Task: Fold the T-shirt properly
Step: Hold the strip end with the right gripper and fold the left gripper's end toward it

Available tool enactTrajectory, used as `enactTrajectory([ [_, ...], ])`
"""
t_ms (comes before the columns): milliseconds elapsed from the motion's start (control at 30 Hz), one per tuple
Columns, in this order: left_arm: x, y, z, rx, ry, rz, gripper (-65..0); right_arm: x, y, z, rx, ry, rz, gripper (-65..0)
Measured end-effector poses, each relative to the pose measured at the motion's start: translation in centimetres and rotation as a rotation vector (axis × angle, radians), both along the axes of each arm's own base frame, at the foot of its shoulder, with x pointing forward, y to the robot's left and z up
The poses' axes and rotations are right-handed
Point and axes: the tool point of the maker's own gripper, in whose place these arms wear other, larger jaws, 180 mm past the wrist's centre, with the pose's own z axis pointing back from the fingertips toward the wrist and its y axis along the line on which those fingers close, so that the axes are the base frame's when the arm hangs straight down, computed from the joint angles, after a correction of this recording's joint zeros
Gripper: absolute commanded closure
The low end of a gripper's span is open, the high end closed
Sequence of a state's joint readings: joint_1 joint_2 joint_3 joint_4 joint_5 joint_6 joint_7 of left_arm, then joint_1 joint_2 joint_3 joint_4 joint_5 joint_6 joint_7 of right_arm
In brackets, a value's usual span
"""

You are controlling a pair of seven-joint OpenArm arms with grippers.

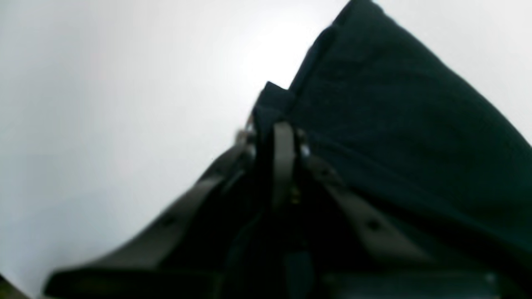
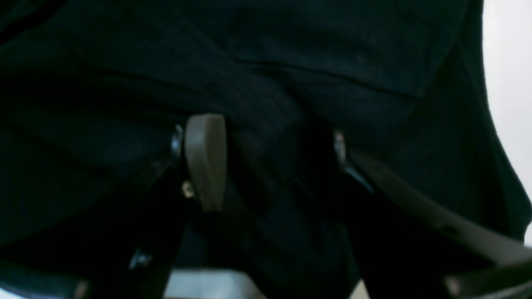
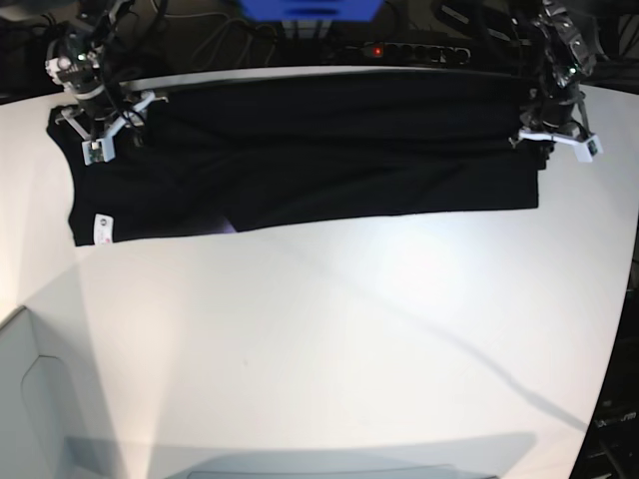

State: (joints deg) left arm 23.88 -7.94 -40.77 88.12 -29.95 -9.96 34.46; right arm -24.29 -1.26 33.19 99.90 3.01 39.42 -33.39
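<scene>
One T-shirt (image 3: 329, 160), one table (image 3: 329, 329), two arms.

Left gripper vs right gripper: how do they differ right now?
The left gripper is shut, its fingers pinching a corner of the T-shirt; the right gripper stands open with cloth lying between its fingers. The left works at the shirt's edge beside the bare white table; the right sits over the shirt's body, cloth all around. Shared: both are on the shirt, one near each end.

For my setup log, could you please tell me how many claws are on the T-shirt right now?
2. The left claw is at the T-shirt's end on the base view's right; the right claw is near its end on the left. None seems hidden.
</scene>
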Motion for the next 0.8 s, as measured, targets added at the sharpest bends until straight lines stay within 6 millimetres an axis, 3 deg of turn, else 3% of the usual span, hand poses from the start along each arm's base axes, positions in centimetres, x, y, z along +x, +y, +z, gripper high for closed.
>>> enactTrajectory([
  [200, 0.4, -0.8, 1.9, 0.033, 0.014, -0.038, 0.0, 0.5, -0.2, 0.1, -0.006, 0.002, 0.000, -32.1],
  [333, 2.3, -2.4, 6.5, 0.098, -0.098, -0.093, 0.0, 0.8, -0.2, 0.1, -0.011, -0.002, 0.002, -32.1],
  [400, 3.4, -4.6, 8.7, 0.109, -0.163, -0.143, 0.0, 0.8, -0.2, 0.2, -0.012, -0.002, 0.002, -32.1],
  [500, 4.7, -9.4, 10.0, 0.060, -0.222, -0.244, 0.0, 1.1, -0.2, 0.2, -0.012, -0.005, 0.002, -32.1],
  [633, 5.4, -15.7, 8.6, -0.048, -0.211, -0.363, 0.0, 1.4, -0.3, 0.3, -0.016, -0.003, 0.003, -32.1],
  [800, 5.8, -24.1, 8.6, -0.177, -0.237, -0.550, 0.0, 1.6, -0.4, 0.4, -0.021, -0.008, 0.007, -32.1],
])
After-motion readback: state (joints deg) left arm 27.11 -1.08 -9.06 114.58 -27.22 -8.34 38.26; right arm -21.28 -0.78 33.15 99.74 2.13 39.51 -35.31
